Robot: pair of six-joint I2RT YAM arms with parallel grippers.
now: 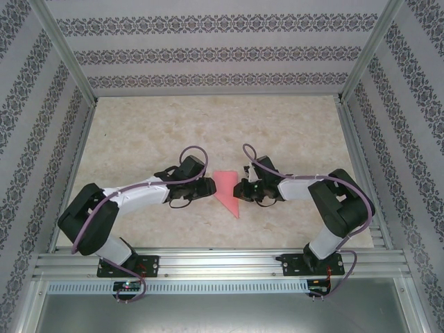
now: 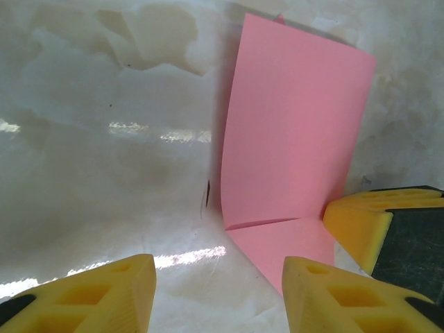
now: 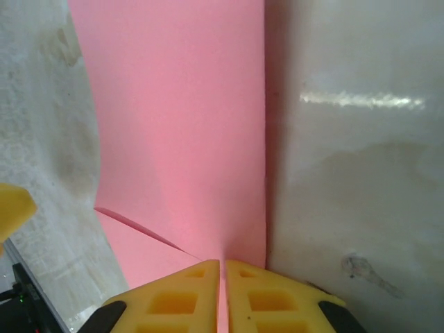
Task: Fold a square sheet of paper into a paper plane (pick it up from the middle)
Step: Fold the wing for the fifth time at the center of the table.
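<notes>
Right gripper (image 3: 222, 291) is clenched on the pink-red sheet of thin paper (image 1: 225, 186): its yellow fingertips are pressed together with a pink sliver pinched between them, at the foot of a raised flap. That flap is held only slightly raised in front of both wrist cameras and is joined along a crease to a part lying flat on the mottled beige tabletop (image 1: 291, 132). From above, the sheet is seen as a four-sided shape, wide edge on the far side and point directed toward the arm bases, between the two grippers near the table's middle. Left gripper (image 2: 222, 298) is released: its yellow fingers are held well apart, low over the table, with nothing clamped. The flat part's corner is seen just beside the finger at the right of the left wrist view; contact cannot be told. Purple cables (image 1: 191, 149) are looped over both arms. The enclosure walls (image 1: 208, 55) are covered in grey-patterned striped wallpaper.
</notes>
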